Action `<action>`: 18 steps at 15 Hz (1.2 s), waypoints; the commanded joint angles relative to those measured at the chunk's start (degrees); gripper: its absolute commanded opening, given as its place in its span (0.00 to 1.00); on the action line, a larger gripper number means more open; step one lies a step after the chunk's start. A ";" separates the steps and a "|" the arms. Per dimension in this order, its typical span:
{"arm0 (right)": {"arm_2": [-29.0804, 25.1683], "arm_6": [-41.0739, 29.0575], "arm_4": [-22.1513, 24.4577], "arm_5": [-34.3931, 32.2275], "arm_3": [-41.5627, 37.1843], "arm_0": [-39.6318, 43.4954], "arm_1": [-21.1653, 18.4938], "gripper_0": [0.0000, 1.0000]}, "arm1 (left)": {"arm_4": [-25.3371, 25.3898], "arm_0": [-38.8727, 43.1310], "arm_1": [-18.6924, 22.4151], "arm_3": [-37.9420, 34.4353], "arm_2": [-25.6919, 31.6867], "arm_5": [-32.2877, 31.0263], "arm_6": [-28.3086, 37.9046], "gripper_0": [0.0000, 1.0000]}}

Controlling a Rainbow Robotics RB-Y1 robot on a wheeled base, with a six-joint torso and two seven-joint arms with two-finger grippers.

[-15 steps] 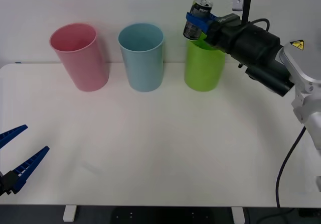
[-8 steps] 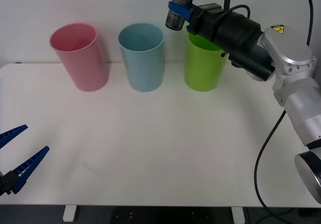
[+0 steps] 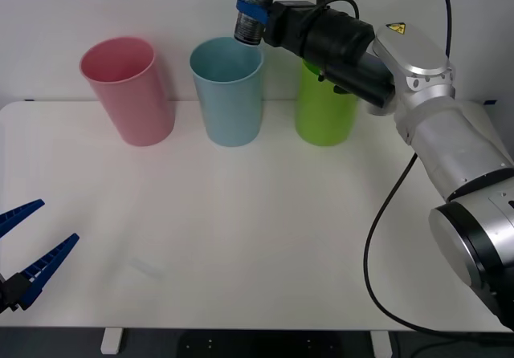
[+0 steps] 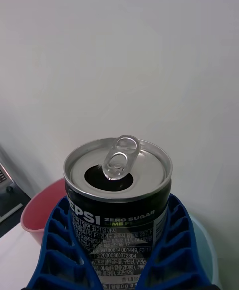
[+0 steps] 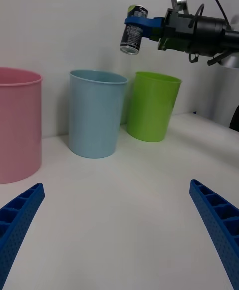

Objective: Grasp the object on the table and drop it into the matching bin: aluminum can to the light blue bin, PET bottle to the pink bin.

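Note:
My right gripper (image 3: 250, 9) is shut on the aluminum can (image 3: 253, 10), a dark-labelled can with a silver top and pull tab (image 4: 117, 158). It holds the can in the air, tilted a little, above the right rim of the light blue bin (image 3: 227, 91). The left wrist view shows the can (image 5: 133, 36) above and between the light blue bin (image 5: 95, 113) and the lime green bin (image 5: 151, 106). The pink bin (image 3: 129, 91) stands left of the blue one on the table (image 3: 257, 237). My left gripper (image 3: 28, 254) is held open above the table's front left corner.
A lime green bin (image 3: 325, 105) stands right of the blue bin, under my right forearm. All three bins line the table's far edge against a white wall. A black cable hangs from the right arm over the table's right side.
My right arm has carried the can leftward, from above the lime green bin to above the light blue bin's right rim. The left arm has stayed put.

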 commanded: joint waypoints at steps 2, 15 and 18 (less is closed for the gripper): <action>0.08 0.58 0.43 3.30 1.65 -1.43 2.27 0.00 | 0.00 0.00 0.00 0.00 0.00 0.00 0.00 1.00; 0.25 1.37 1.75 7.96 1.65 -1.43 3.15 0.76 | 0.00 0.00 0.00 0.00 0.00 0.00 0.00 1.00; 0.25 2.34 1.22 8.31 1.74 -1.43 3.15 1.00 | 0.00 0.00 0.00 0.00 0.00 0.00 0.00 1.00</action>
